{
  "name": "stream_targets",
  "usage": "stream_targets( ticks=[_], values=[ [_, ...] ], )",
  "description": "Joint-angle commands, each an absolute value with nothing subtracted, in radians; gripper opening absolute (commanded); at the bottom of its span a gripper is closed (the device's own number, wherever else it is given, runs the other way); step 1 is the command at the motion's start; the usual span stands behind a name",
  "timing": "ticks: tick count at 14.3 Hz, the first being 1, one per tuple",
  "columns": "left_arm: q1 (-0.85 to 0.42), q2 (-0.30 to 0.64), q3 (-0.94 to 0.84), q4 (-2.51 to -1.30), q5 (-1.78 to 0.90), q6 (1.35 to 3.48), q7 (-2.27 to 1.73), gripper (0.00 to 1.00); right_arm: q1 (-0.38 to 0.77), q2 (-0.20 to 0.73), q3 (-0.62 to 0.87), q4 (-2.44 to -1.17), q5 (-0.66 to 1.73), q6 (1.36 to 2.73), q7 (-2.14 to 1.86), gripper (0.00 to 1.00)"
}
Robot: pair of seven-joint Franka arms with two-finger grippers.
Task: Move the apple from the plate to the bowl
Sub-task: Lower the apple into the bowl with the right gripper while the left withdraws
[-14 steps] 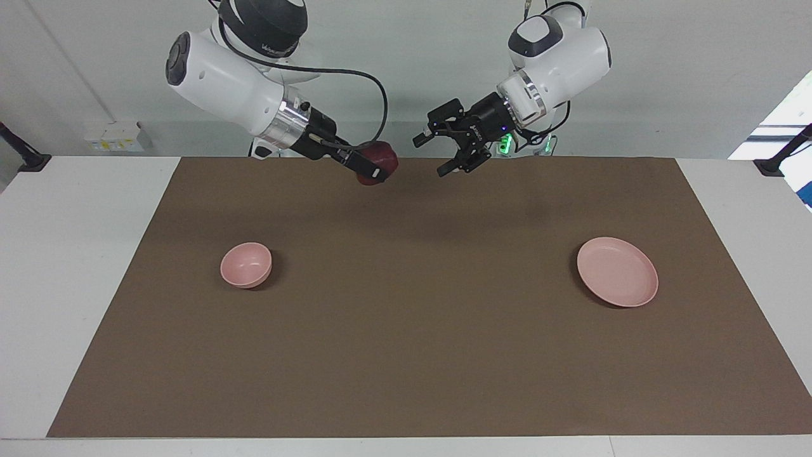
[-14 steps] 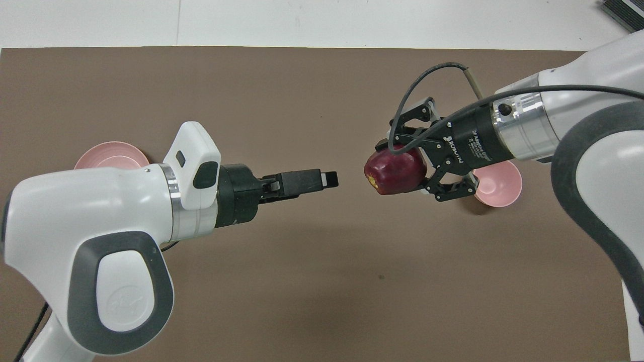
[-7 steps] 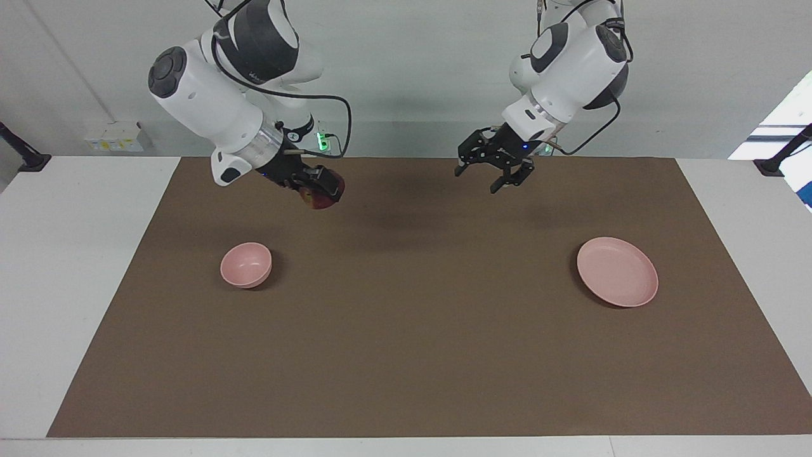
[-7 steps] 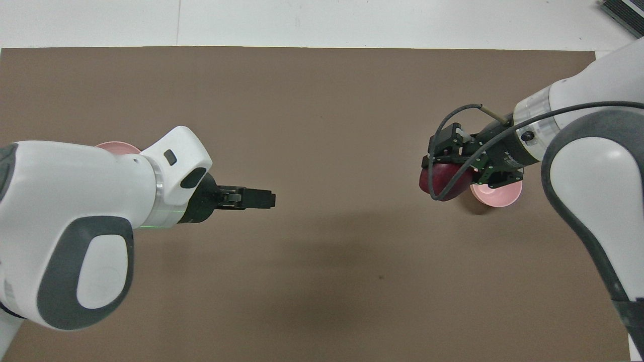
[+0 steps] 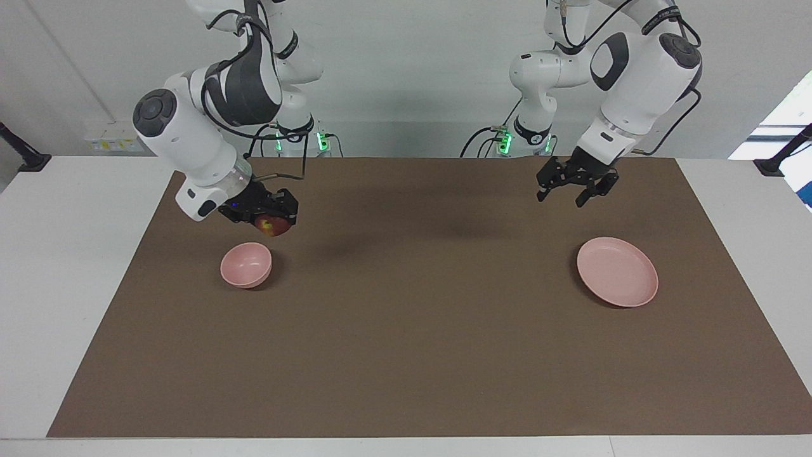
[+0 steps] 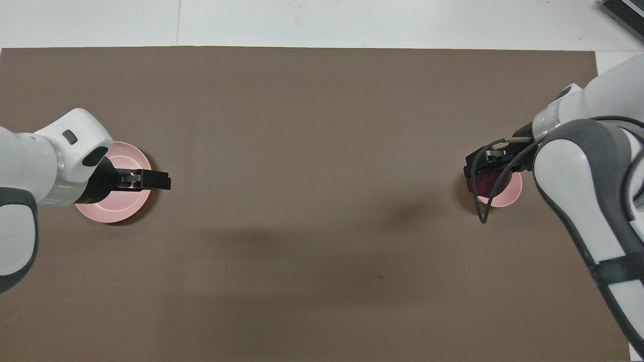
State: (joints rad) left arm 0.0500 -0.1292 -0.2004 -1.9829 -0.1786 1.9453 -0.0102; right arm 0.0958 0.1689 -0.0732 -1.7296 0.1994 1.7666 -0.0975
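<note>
Where the right arm comes in at its end of the counter (image 5: 63,285), right gripper (image 5: 274,221) up in the air, jaws clenched on the apple (image 5: 269,226). Dark red with a yellowish patch, raised over the rim of the bowl (image 5: 246,264) and apart from it. In the overhead view, overlapping the bowl's edge on the side toward the counter's middle. Bowl upright on the brown mat (image 5: 406,330). Toward the left arm's end, left gripper (image 5: 561,198) hovering, jaws released and spread. Over the plate (image 5: 617,271) when seen from overhead, but clearly raised above it in the facing view. Plate flat on the mat, well apart from the bowl.
</note>
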Motion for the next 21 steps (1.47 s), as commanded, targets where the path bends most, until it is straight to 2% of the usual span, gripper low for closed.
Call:
stream_targets(
  ticks=[1,3,5,7,10,13,21],
  values=[
    [0.011,-0.095,-0.118,-1.925,-0.08,1.918,0.076,1.0,0.071,0.156,-0.063,-1.793,0.134,1.845,-0.193,0.0],
    [0.003,-0.028,-0.089,-1.792,-0.045,1.849,0.095,1.0,0.064,0.166,-0.063,-1.822,0.089,1.888,-0.218,0.0],
    [0.003,0.056,-0.086,-1.59,-0.035,1.705,0.095,1.0,0.028,0.196,-0.063,-1.839,0.077,1.948,-0.277,0.0],
    [-0.015,0.083,-0.058,-1.475,-0.034,1.579,0.095,1.0,0.025,0.216,-0.064,-1.842,0.068,1.959,-0.281,0.0],
    [-0.101,0.06,0.053,-1.437,-0.035,1.475,0.097,1.0,0.009,0.229,-0.063,-1.859,0.055,1.983,-0.296,0.0],
    [-0.103,-0.044,0.063,-1.471,-0.037,1.428,0.166,1.0,0.0,0.225,-0.064,-1.907,0.055,2.037,-0.333,0.0],
    [-0.077,-0.058,0.049,-1.491,-0.037,1.385,0.16,1.0,-0.002,0.268,-0.063,-1.91,0.044,2.08,-0.319,0.0]
  ],
)
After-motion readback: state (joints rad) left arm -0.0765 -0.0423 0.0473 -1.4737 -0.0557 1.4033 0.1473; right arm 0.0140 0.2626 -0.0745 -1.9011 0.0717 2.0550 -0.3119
